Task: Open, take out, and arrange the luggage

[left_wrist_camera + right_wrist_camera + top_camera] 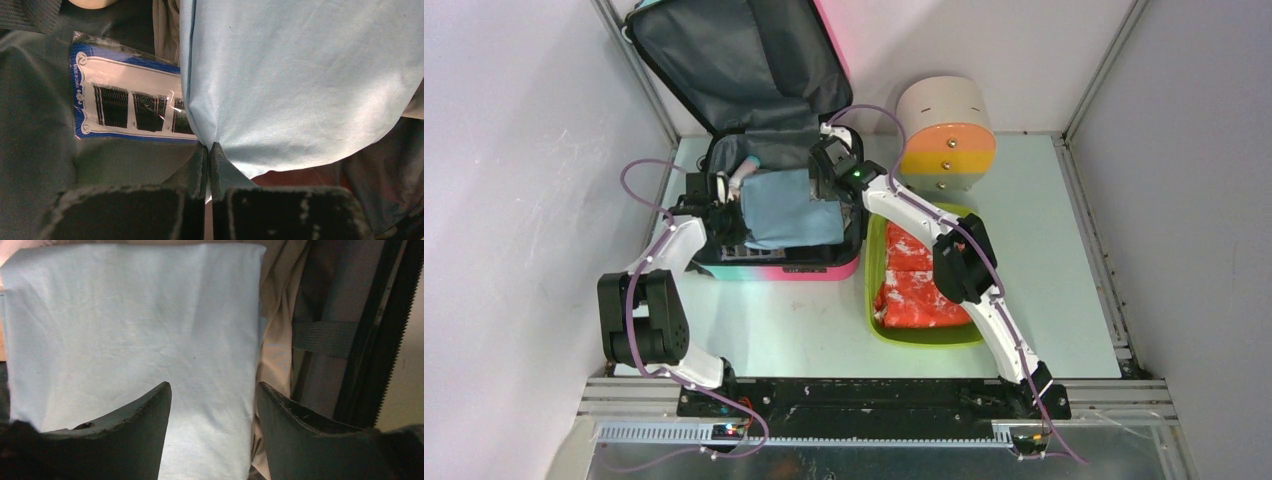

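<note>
Left pincer is clamped tight on the edge of a folded blue cloth. Right pincer has its jaws wide apart over the far side of that same cloth, gripping nothing.

Both are down inside the luggage, which sits open with its lid propped up beyond them and its shell all around. The cloth lies between the two pincers, with beige fabric poking out past the right one. The green tray is off to the right pincer's outer side. A small hairpin card sits just beside the left tips, partly tucked under the cloth.

My take: get the right one pinched on before lifting, then raise both evenly so the fold holds and neither the card nor the beige layer comes along.
</note>
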`<move>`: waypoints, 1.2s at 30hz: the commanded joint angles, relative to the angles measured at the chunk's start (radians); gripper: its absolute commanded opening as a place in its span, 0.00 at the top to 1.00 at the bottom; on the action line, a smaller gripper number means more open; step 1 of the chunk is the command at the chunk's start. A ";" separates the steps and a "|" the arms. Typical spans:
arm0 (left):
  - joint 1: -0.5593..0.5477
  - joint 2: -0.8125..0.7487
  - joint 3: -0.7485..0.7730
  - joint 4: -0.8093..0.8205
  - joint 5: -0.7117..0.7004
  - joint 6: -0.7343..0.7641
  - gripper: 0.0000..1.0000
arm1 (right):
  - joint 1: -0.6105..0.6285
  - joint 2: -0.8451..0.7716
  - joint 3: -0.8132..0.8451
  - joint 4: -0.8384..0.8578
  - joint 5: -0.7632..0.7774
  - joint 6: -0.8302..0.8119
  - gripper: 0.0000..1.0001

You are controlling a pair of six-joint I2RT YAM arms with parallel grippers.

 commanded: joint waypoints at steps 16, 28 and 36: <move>0.006 -0.030 -0.013 0.003 0.015 0.035 1.00 | -0.037 0.069 0.039 0.036 -0.070 0.005 0.34; 0.006 -0.028 -0.011 -0.001 -0.008 0.040 1.00 | -0.039 0.071 0.027 0.067 -0.085 -0.034 0.47; 0.023 -0.034 0.092 -0.076 -0.027 0.073 0.56 | -0.033 -0.014 -0.082 0.192 -0.064 -0.145 0.88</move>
